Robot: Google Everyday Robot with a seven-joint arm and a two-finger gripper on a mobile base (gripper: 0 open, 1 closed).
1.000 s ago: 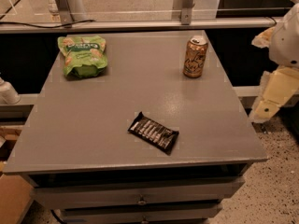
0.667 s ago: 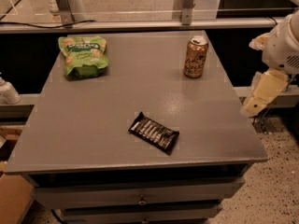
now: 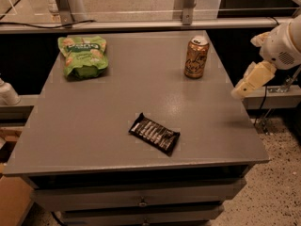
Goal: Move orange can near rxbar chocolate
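The orange can [image 3: 196, 57] stands upright at the back right of the grey table [image 3: 94, 126]. The rxbar chocolate [image 3: 154, 133], a flat dark wrapper with white print, lies near the table's front middle, well apart from the can. My gripper [image 3: 245, 87] hangs at the right edge of the table, to the right of the can and somewhat nearer the front, touching nothing. The white arm [image 3: 282, 44] comes in from the right edge of the view.
A green snack bag [image 3: 83, 55] lies at the back left of the table. A rail with metal posts [image 3: 183, 6] runs behind the table. A cardboard box [image 3: 11, 201] sits on the floor at the lower left. Speckled floor lies to the right.
The arm and gripper have moved left, closer to the table's right edge. The can, bar and bag have not moved.
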